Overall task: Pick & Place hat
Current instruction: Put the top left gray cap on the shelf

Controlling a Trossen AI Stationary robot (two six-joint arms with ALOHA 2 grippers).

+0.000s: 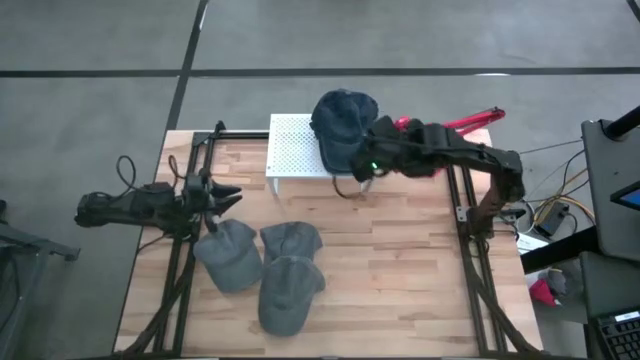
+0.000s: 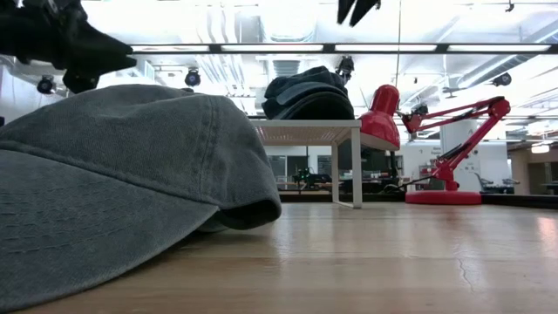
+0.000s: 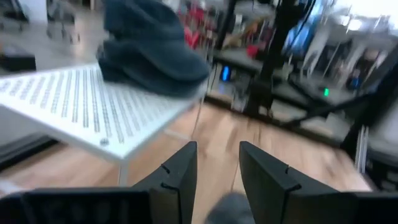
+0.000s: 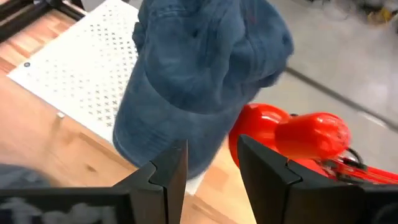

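Dark blue caps are stacked [image 1: 342, 125] on the right end of a white perforated shelf [image 1: 292, 148]; they show too in the right wrist view [image 4: 199, 74] and left wrist view [image 3: 149, 53]. Three grey caps lie crown-up on the wooden table: one [image 1: 228, 255] beside my left gripper, two more [image 1: 292, 238] [image 1: 285, 295] to its right. My left gripper [image 1: 226, 195] hovers open above the table just left of the shelf. My right gripper [image 1: 360, 162] is open, just near of the stacked caps, touching nothing.
A red desk lamp [image 1: 470, 120] stands behind the right arm at the table's far right. Black frame rails [image 1: 180, 270] run along both table sides. The shelf stands on thin legs [image 2: 356, 166]. Bare wood lies between the shelf and the grey caps.
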